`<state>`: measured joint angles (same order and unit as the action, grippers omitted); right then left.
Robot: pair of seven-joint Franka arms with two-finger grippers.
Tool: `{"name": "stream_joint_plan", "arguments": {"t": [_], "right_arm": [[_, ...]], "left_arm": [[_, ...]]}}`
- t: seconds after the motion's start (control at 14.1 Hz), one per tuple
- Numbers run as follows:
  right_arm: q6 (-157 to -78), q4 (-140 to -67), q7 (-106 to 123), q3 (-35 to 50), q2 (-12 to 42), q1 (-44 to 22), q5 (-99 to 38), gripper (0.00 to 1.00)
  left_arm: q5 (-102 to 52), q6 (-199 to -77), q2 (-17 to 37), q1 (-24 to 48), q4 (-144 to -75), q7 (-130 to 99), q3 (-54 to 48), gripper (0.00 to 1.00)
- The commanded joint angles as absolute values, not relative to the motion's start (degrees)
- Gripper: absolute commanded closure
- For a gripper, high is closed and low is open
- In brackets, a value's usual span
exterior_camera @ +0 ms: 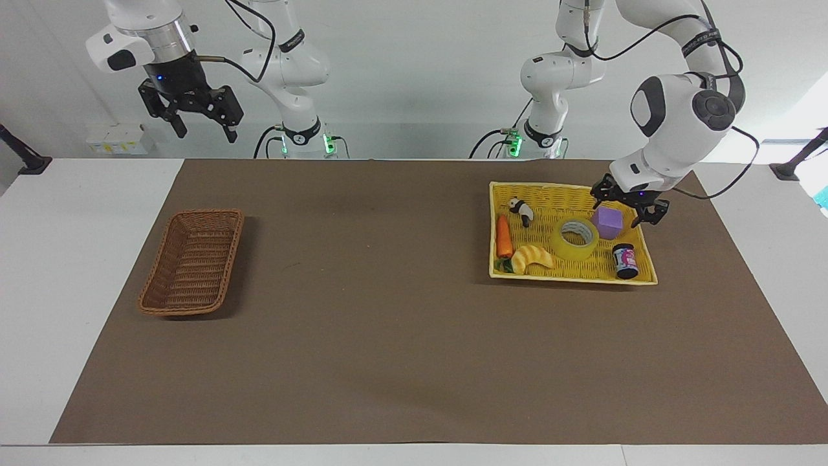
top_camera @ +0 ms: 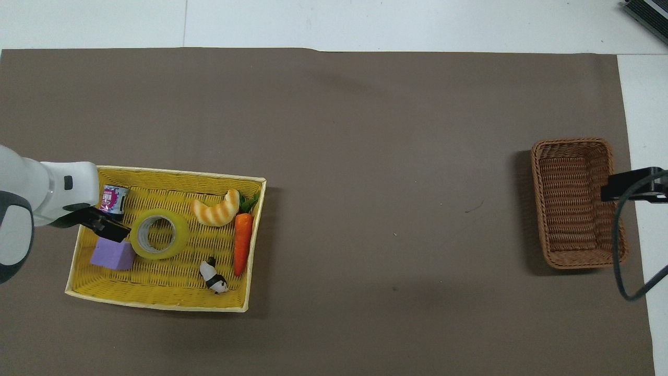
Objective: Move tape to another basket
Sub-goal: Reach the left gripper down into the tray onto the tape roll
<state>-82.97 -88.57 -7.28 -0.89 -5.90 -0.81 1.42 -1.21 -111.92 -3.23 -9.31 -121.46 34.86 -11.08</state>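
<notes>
The tape point(exterior_camera: 576, 238) point(top_camera: 159, 234), a yellow translucent roll with a pale core, lies flat in the yellow woven tray point(exterior_camera: 563, 189) point(top_camera: 156, 304) toward the left arm's end of the table. My left gripper point(exterior_camera: 623, 208) point(top_camera: 108, 227) hangs open low over the purple block point(exterior_camera: 608, 223) beside the tape, with nothing between its fingers. The brown wicker basket point(exterior_camera: 193, 262) point(top_camera: 576, 202) sits with nothing in it toward the right arm's end. My right gripper point(exterior_camera: 197, 122) point(top_camera: 629, 191) waits open, high over that end of the table.
The tray also holds a toy panda point(exterior_camera: 521, 211), a carrot point(exterior_camera: 504, 237), a croissant point(exterior_camera: 533, 257) and a small dark can point(exterior_camera: 625, 261). A brown mat point(exterior_camera: 401, 336) covers the table between tray and basket.
</notes>
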Motion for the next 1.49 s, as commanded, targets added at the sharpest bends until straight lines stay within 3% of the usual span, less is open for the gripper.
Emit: {"name": "stream_joint_plan", "arguments": {"t": [0.0,0.71,0.78,0.85,0.92,0.99,1.42], "right_arm": [[-82.62,-89.03,-7.65,-0.79,-6.59,-0.26,0.88,0.00],[-82.53,-89.12,-7.56,-0.97,-6.68,-0.09,0.88,0.00],[-82.53,-89.12,-7.56,-0.97,-6.68,-0.09,0.88,0.00],[-82.53,-89.12,-7.56,-0.97,-6.68,-0.09,0.88,0.00],[-82.53,-89.12,-7.56,-0.97,-6.68,-0.09,0.88,0.00],[-82.53,-89.12,-7.56,-0.97,-6.68,-0.09,0.88,0.00],[-82.44,-89.21,-7.56,-1.05,-6.68,0.00,0.88,0.00]], "left_arm": [[-1.93,-120.83,-0.28,-6.42,-126.64,34.37,-10.46,0.00],[-1.85,-127.26,2.55,-6.77,-131.48,38.67,-10.11,0.00],[-1.85,-127.53,2.46,-6.85,-132.01,38.24,-10.11,0.12],[-1.85,-126.66,2.11,-6.86,-132.53,37.54,-10.11,0.57],[-1.85,-125.87,1.85,-6.94,-132.97,36.31,-10.02,0.91],[-1.76,-123.77,1.93,-6.94,-132.46,36.21,-10.02,1.00],[-1.05,-115.50,2.20,-7.12,-125.61,35.86,-10.02,1.00]]}}
